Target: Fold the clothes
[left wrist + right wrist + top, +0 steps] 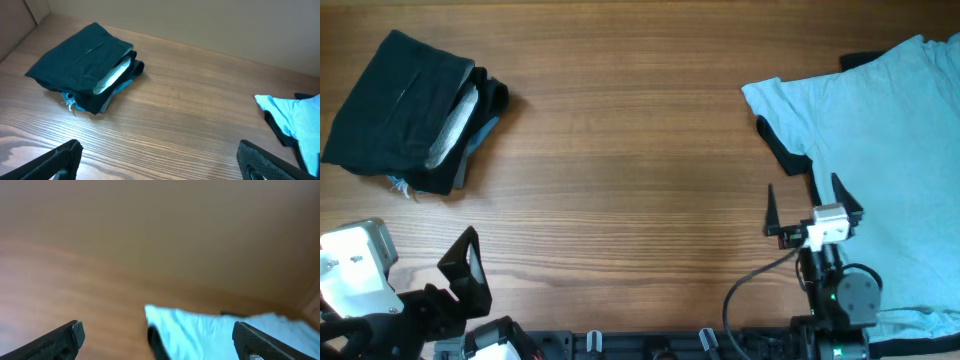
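stack of dark folded cloth (400, 110); blue t-shirt (890, 140) flat, perhaps cotton

You're at what looks like a robot lab bench: a wood table (620, 170) with two arms (835, 290) at its edge (a cable (750, 275) trailing), plain beige wall (225, 20) behind

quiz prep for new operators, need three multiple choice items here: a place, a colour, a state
1. Where is the folded pile, overhead view? A top left B centre C bottom right
2. Colour of the spread T-shirt? A red B light blue C yellow
3. The right gripper is? A open, empty B shut on cloth C shut on the pile
1 A, it fills the upper left corner; 2 B, pale blue cloth; 3 A, fingers wide apart, holding nothing.
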Tool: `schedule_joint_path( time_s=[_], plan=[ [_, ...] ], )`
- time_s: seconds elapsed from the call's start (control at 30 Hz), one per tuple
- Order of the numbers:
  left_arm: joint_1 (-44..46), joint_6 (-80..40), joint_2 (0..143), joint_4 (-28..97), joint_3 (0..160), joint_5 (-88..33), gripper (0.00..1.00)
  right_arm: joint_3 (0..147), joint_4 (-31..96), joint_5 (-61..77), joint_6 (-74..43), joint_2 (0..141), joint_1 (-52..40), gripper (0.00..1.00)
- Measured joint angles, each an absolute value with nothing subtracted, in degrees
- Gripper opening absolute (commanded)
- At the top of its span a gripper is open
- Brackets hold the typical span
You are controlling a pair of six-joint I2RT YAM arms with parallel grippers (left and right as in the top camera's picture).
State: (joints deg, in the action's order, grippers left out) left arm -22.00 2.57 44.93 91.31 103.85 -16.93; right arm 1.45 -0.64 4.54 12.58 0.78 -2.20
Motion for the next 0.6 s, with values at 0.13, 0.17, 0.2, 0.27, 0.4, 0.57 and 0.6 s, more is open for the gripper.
schedule_joint_path(
  time_s=[0.13,0.17,0.2,0.27,0.4,0.57,0.6],
  plan=[
    [-22.0,2.6,44.9,91.3,103.8,-16.9,1.0,0.4,-0.2,5.0,12.8,0.8,-2.2,1.0],
    [-22.0,2.6,44.9,91.3,103.8,-16.9,1.0,0.4,-0.2,5.1,12.7,0.8,-2.2,1.0],
    [-22.0,2.6,44.9,91.3,103.8,-16.9,1.0,0.4,-0.2,5.1,12.4,0.8,-2.2,1.0],
    [-22.0,2.6,44.9,91.3,103.8,-16.9,1.0,0.4,-0.2,5.2,10.5,0.8,-2.2,1.0],
    [-22.0,2.6,44.9,91.3,103.8,-16.9,1.0,0.4,-0.2,5.2,7.4,0.8,-2.2,1.0],
    [-22.0,2.6,44.9,91.3,103.8,-16.9,1.0,0.4,-0.2,5.2,6.2,0.8,-2.2,0.99],
    [-22.0,2.6,44.9,91.3,103.8,-16.9,1.0,0.4,-0.2,5.2,6.0,0.8,-2.2,1.0]
  ],
)
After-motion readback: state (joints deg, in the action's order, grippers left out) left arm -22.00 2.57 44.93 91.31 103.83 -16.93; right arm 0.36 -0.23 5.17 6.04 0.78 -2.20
